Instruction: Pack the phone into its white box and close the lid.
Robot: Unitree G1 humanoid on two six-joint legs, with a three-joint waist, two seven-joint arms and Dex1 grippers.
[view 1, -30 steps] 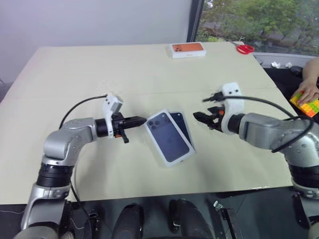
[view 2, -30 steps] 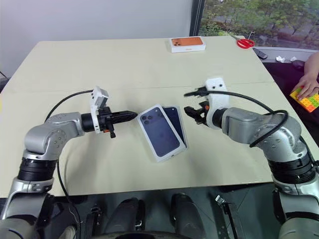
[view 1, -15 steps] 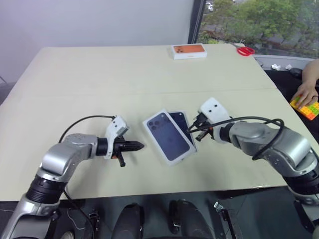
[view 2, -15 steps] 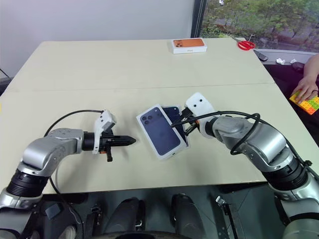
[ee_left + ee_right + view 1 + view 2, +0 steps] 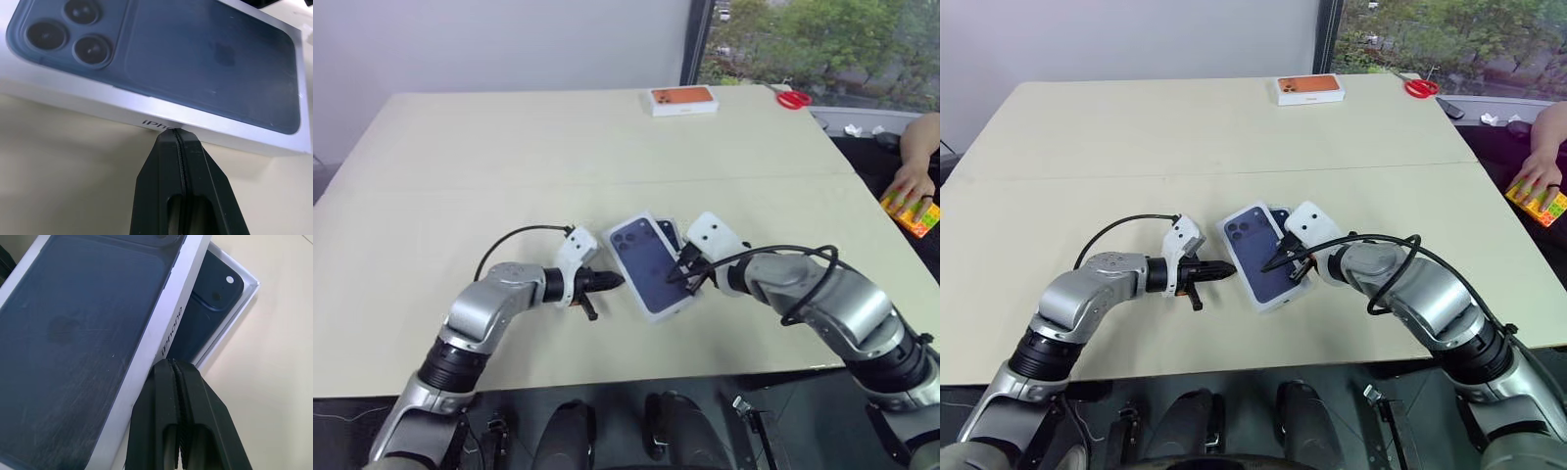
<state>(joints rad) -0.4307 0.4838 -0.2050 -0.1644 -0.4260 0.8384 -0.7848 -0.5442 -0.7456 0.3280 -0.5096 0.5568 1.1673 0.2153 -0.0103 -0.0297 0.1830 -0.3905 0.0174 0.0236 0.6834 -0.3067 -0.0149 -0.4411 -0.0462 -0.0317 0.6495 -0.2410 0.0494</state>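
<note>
The lid (image 5: pixel 646 264), white with a dark blue phone printed on top, lies askew over the white box (image 5: pixel 243 303). The phone (image 5: pixel 208 303) sits in that box, dark blue, with its camera corner showing past the lid's edge. My left gripper (image 5: pixel 612 281) is shut, and its tip rests against the lid's left long side (image 5: pixel 161 122). My right gripper (image 5: pixel 680 277) is also shut. Its tip is at the lid's right long side, just over the box rim, as the right wrist view shows (image 5: pixel 171 364).
A white box printed orange (image 5: pixel 683 99) and red scissors (image 5: pixel 793 97) lie at the table's far edge. A person's hand (image 5: pixel 906 181) rests on a coloured block (image 5: pixel 915 213) at the right edge. The table's near edge runs just below both arms.
Both grippers have come down and inward to the lid's two long sides. The right gripper, open a second ago, has shut and its wrist has rolled.
</note>
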